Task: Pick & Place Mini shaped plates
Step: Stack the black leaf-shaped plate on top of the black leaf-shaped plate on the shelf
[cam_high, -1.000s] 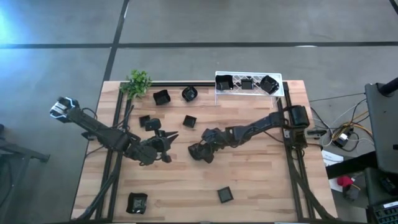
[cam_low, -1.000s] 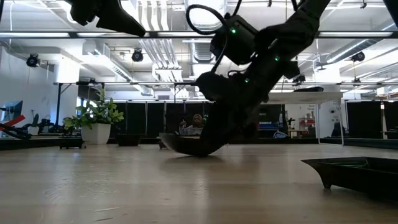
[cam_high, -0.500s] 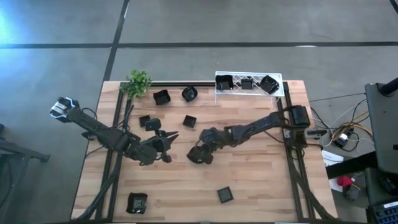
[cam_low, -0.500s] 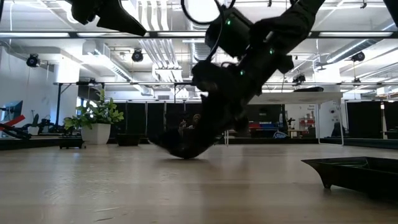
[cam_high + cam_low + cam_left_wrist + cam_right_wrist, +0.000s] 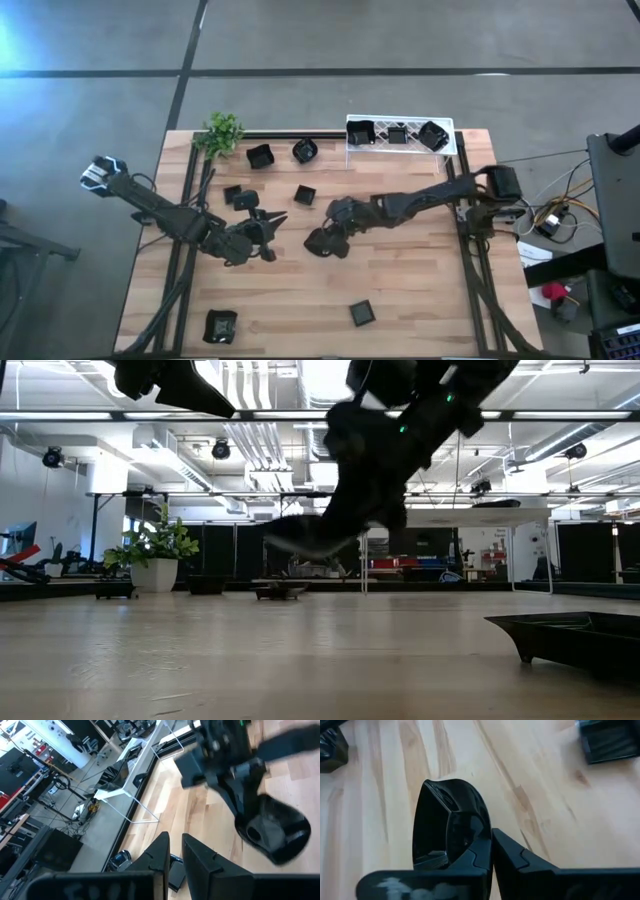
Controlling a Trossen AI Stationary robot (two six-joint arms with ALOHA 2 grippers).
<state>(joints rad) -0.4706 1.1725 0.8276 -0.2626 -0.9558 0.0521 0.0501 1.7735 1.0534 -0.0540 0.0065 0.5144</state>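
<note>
My right gripper (image 5: 325,240) hangs over the middle of the table, shut on a dark rounded mini plate (image 5: 445,827). The low view shows that plate (image 5: 310,535) in the air above the wood. My left gripper (image 5: 270,222) waits just left of it, fingers slightly apart and holding nothing; its wrist view shows the held plate (image 5: 275,832) ahead of it. Other mini plates rest flat on the table: (image 5: 260,155), (image 5: 304,150), (image 5: 305,194), (image 5: 240,198), (image 5: 361,313), (image 5: 220,325). Three more sit in the white rack (image 5: 400,122). My right gripper pinches the mini plate by its rim wall (image 5: 479,837), one finger (image 5: 475,857) on the hollow side and the other (image 5: 515,857) outside. The fingers slant down from the table's right side. The plate is lifted clear and tilted, its hollow turned sideways.
A small green plant (image 5: 222,132) stands at the far left corner. Dark frame rails run along the left (image 5: 185,250) and right (image 5: 470,260) sides. In the low view another plate (image 5: 580,635) lies near the camera on the right. Bare wood lies near the front edge.
My right gripper has shut and risen. The plate, which leaned with its edge on the table, is now lifted clear of the wood and hangs tilted in the fingers.
</note>
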